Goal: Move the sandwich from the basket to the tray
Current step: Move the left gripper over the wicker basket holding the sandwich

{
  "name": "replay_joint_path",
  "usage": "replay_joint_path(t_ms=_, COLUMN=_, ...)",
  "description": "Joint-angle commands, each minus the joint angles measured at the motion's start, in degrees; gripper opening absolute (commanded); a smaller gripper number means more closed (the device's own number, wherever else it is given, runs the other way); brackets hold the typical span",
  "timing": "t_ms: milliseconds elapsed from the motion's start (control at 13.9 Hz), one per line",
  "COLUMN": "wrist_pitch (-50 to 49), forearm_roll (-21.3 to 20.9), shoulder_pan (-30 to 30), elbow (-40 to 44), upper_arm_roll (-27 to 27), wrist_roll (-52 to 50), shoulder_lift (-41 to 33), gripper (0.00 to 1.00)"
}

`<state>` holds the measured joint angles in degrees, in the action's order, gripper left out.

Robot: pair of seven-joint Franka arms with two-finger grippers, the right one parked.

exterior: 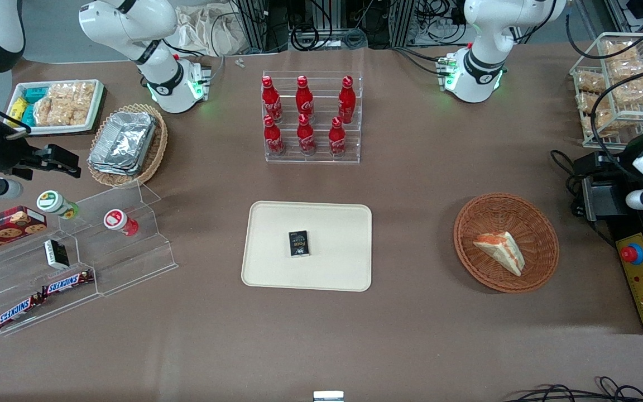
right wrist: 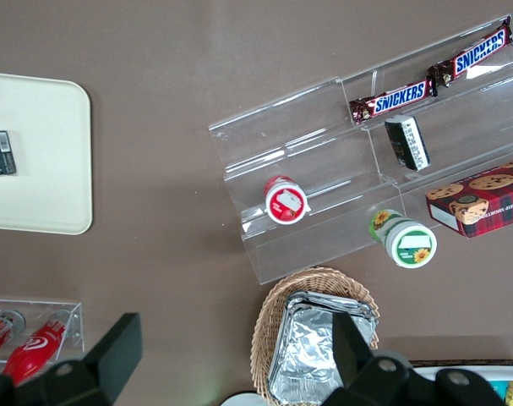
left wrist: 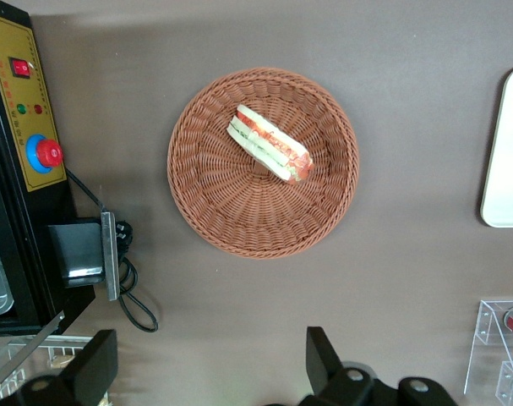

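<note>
The gripper (left wrist: 207, 372) hangs above bare table beside the basket (exterior: 542, 262), fingers wide apart, nothing between them. The sandwich (exterior: 501, 249) lies alone in the basket, open from above. Bare table runs from basket to tray (exterior: 332, 273); a small black box (exterior: 299, 244) sits mid-tray, with clear tray along every edge.

Six red cola bottles (exterior: 306, 116) stood racked at upper centre of the front view; a foil-container basket (exterior: 127, 144) sat upper left, Snickers bars (exterior: 44, 296) lower left, a small black packet (exterior: 298, 244) dead centre.
</note>
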<state>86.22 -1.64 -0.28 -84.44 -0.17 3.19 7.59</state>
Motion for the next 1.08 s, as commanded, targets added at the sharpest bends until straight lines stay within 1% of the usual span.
replay_joint_path(t_ms=0, wrist_pitch=-1.06, forearm_roll=0.59, shoulder_pan=0.54, elbow=0.25, upper_arm_roll=0.08, wrist_roll=0.15, shoulder_lift=0.5, gripper=1.0)
replay_joint_path(t_ms=216, wrist_pitch=-1.23, forearm_roll=0.5, shoulder_pan=0.9, elbow=0.33, upper_arm_roll=0.08, wrist_roll=2.52, shoulder_lift=1.8, gripper=1.0)
replay_joint_path(t_ms=361, wrist_pitch=-0.71, forearm_roll=-0.55, shoulder_pan=0.9, elbow=-0.81, upper_arm_roll=0.08, wrist_roll=2.78, shoulder_lift=5.05, gripper=1.0)
replay_joint_path(t_ms=433, wrist_pitch=1.65, forearm_roll=-0.99, shoulder_pan=1.07, elbow=-3.25, upper_arm_roll=0.17, wrist_roll=2.96, shoulder_lift=5.24, gripper=1.0)
replay_joint_path(t_ms=577, wrist_pitch=10.5, forearm_roll=-0.99, shoulder_pan=2.82, elbow=-12.02, upper_arm_roll=0.17, wrist_roll=2.96, shoulder_lift=3.06, gripper=1.0)
replay_joint_path(t_ms=722, wrist_pitch=17.11, forearm_roll=-0.99, shoulder_pan=2.83, elbow=-18.02, upper_arm_roll=0.17, wrist_roll=2.62, shoulder_lift=2.69, gripper=1.0)
replay_joint_path(t_ms=866, wrist_pitch=22.04, forearm_roll=-0.91, shoulder_pan=2.22, elbow=-20.5, upper_arm_roll=0.0, wrist_roll=0.52, shoulder_lift=5.66, gripper=1.0)
replay_joint_path(t_ms=1010, wrist_pitch=23.82, forearm_roll=-0.56, shoulder_pan=1.95, elbow=-20.33, upper_arm_roll=-0.44, wrist_roll=-5.27, shoulder_lift=7.08, gripper=1.0)
